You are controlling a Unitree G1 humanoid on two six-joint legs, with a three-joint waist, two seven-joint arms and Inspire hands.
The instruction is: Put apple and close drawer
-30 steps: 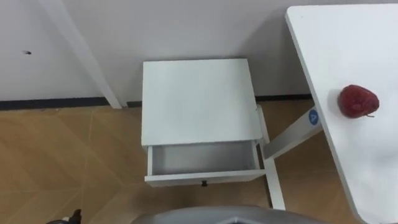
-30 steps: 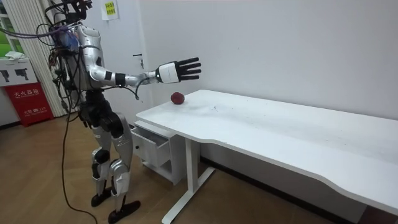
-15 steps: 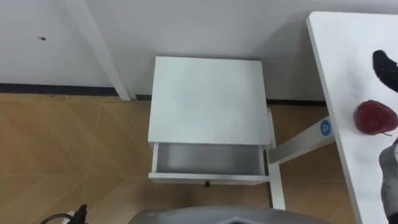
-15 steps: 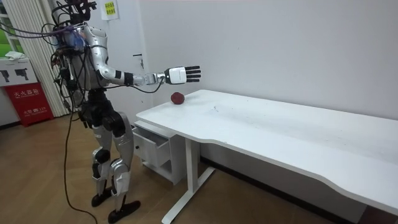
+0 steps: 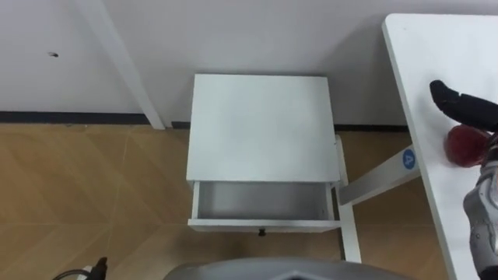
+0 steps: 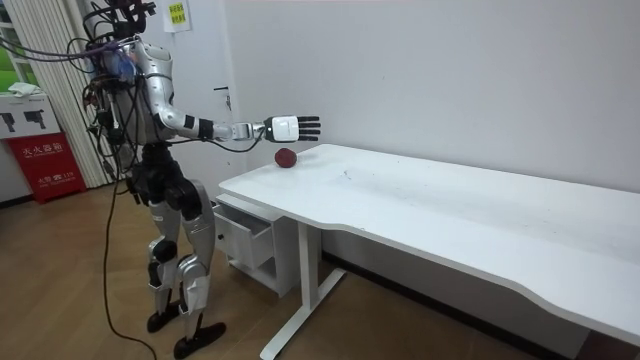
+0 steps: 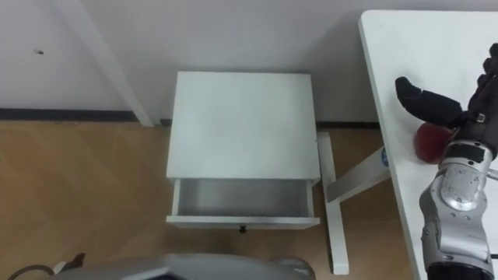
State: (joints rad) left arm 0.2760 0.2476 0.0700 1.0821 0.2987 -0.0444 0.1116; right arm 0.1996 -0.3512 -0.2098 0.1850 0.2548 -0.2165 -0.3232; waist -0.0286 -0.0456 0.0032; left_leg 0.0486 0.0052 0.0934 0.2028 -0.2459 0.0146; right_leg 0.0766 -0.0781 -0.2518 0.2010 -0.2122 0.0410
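Stands on the wooden floor [image 7: 78, 194] in front of a small white nightstand [image 7: 240, 124], at the end of the white desk [image 7: 405, 47]. Looks down first on the drawer [image 7: 241, 223], pulled open toward the robot, just as it was a second ago. Beyond the drawer, sees the nightstand's flat top set against the wall. Off to the right, reaches the right robot hand [image 7: 464, 117] out over the desk's end with fingers straight and spread wide, holding nothing. Hovers above the red apple [image 7: 426, 141], thumb stretched past it in the eye views. In the room view, keeps a clear gap between the right robot hand [image 6: 285, 127] and the apple [image 6: 286, 158]. Has brought that hand lower than it was a second ago. Has also moved it further into the eye views than half a second ago, when little more than a fingertip showed. Leaves the apple on the desk near the end edge, where it lay before, well apart from the drawer.
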